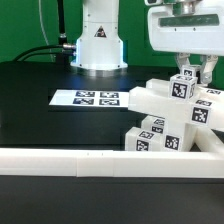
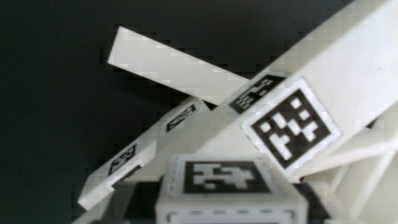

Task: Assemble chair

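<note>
The end effector (image 1: pixel 194 72) hangs over the exterior view's right side, above a mostly assembled white chair. Its two dark fingers (image 1: pixel 207 70) point down on either side of a small tagged block (image 1: pixel 181 86) at the top of the chair. The fingers are closed on the block and grip it.

The chair is mostly together. Its pieces are joined into one frame on the black bench (image 1: pixel 40 110) at the exterior view's right. A long slab (image 1: pixel 150 97) slants up toward the block, and several chunky tagged blocks (image 1: pixel 152 133) sit lower, just behind a long plain white rail (image 1: pixel 90 160) that runs across the front of the bench. The chair touches or nearly touches the rail; the exact contact is hidden.

The marker board (image 1: pixel 88 98) lies flat on the bench near the middle, apart from the chair, in front of the arm's white base (image 1: pixel 98 40).

In the wrist view, a tagged block (image 2: pixel 221 178) fills the near foreground, blurred. A wide slab with a large tag (image 2: pixel 294 122) slants beside it, and a thin plain plate (image 2: pixel 178 66) tilts behind against the dark bench. Another tagged piece (image 2: pixel 139 150) leans beneath them.
</note>
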`<state>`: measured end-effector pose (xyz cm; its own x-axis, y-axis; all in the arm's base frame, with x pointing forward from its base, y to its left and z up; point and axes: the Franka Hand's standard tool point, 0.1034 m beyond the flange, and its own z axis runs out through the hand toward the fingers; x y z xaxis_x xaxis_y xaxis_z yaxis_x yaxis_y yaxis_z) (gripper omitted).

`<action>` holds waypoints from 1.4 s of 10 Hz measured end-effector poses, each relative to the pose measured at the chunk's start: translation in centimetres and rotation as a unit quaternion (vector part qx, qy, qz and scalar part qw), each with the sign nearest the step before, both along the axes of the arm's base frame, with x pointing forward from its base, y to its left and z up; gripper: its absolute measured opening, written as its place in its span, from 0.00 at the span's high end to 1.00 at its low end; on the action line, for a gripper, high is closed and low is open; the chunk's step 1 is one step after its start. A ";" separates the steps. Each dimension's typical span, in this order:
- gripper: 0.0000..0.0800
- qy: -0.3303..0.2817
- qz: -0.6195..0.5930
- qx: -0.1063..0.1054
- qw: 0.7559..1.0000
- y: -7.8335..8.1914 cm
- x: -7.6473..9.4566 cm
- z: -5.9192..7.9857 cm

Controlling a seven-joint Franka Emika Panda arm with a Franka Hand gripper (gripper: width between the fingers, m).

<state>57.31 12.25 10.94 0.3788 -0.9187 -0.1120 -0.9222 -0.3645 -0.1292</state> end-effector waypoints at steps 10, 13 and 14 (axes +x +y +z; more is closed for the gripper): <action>0.19 -0.052 0.392 -0.038 0.918 -0.1 0.6 0.6; 0.19 -0.058 0.521 -0.059 0.849 0.0 0.4 0.5; 0.19 -0.054 0.567 -0.071 0.819 0.0 0.5 0.6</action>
